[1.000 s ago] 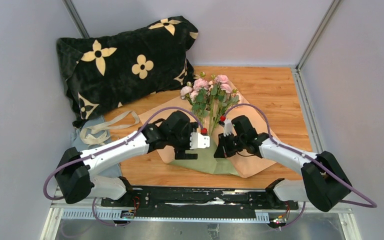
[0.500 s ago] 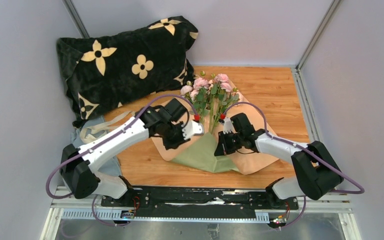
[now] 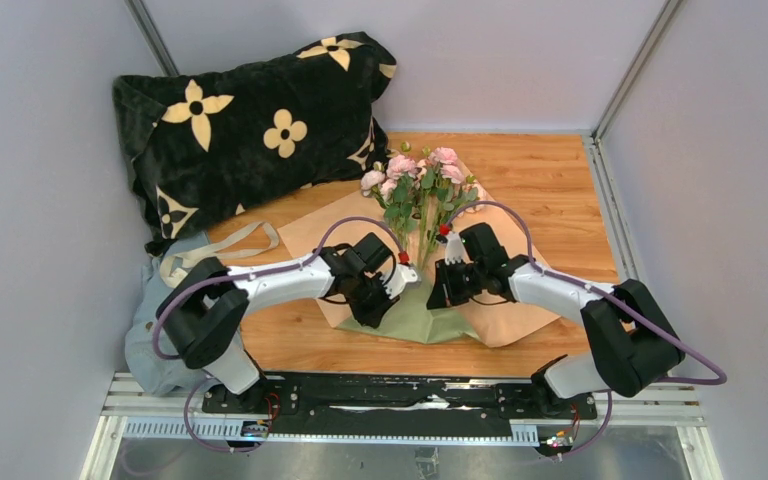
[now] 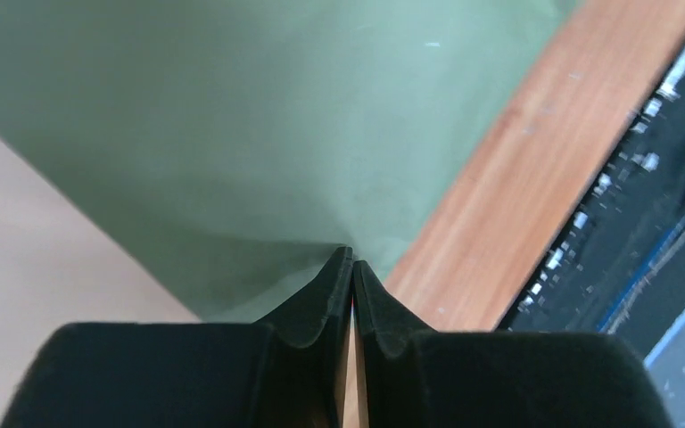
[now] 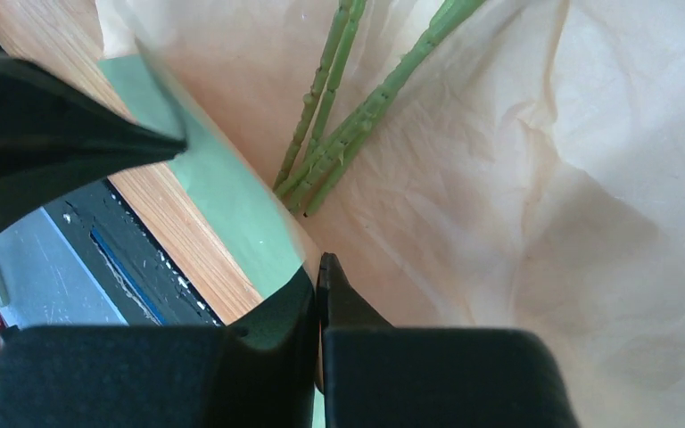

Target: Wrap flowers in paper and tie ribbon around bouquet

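Note:
The flowers (image 3: 415, 180), pink and cream blooms on green stems (image 5: 339, 147), lie on the tan sheet of paper (image 3: 520, 300) at mid-table. Under it lies the olive-green sheet (image 3: 415, 318), whose near part is lifted. My left gripper (image 3: 385, 300) is shut on the olive-green paper's (image 4: 232, 134) near edge, its fingertips (image 4: 339, 267) pinching a thin fold. My right gripper (image 3: 442, 292) is shut on the paper edge beside the stem ends, with tan sheet (image 5: 499, 178) to its right and green (image 5: 232, 196) to its left. The cream ribbon (image 3: 210, 250) lies loose at the left.
A black pillow (image 3: 250, 120) with tan flower prints leans at the back left. A pale blue-grey cloth (image 3: 150, 315) hangs over the table's left near corner. The black base rail (image 3: 400, 395) runs along the near edge. Grey walls close in both sides.
My left gripper has shut on the green paper's edge and moved down and toward the table's near edge, its arm folding inward. The right gripper has barely moved.

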Controlling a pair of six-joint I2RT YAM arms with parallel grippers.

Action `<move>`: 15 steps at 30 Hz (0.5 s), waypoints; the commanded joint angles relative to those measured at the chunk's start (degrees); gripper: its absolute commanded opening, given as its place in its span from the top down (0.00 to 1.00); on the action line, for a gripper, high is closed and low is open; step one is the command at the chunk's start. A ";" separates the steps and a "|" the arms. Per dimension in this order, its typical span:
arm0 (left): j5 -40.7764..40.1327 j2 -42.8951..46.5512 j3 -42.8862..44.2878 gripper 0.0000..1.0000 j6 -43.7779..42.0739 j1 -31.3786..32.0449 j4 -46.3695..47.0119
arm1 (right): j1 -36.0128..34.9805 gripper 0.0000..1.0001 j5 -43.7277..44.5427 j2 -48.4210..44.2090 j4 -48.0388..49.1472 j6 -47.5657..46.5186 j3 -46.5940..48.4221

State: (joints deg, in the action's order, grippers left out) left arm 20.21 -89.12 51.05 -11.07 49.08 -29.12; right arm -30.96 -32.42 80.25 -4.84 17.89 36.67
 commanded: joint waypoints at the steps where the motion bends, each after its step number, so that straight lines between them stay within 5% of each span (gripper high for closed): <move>1: 3.75 -4.70 0.66 0.87 4.76 -3.93 2.93 | 0.64 0.95 1.23 0.30 -2.50 -2.12 2.14; 5: 4.75 -5.91 -0.94 0.87 4.57 -4.08 0.84 | 0.65 0.81 2.82 -0.35 -7.28 -3.09 3.86; 9: 4.46 -6.66 -1.90 0.87 4.68 -4.16 -0.33 | -0.11 0.71 13.52 -5.07 -21.89 -2.67 10.27; 12: 4.71 -6.45 -1.23 0.88 5.27 -4.17 -0.94 | -7.79 0.72 36.47 -11.66 -35.23 -0.89 17.56; 15: 3.60 -5.71 -1.74 0.88 5.68 -4.23 -0.95 | -13.81 0.87 37.52 -14.49 -38.26 3.54 18.40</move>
State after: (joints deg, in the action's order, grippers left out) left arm 24.29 -94.24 50.94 -6.44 44.80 -27.35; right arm -37.41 -8.16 70.65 -30.15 16.80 52.01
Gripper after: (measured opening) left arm 0.122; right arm 0.224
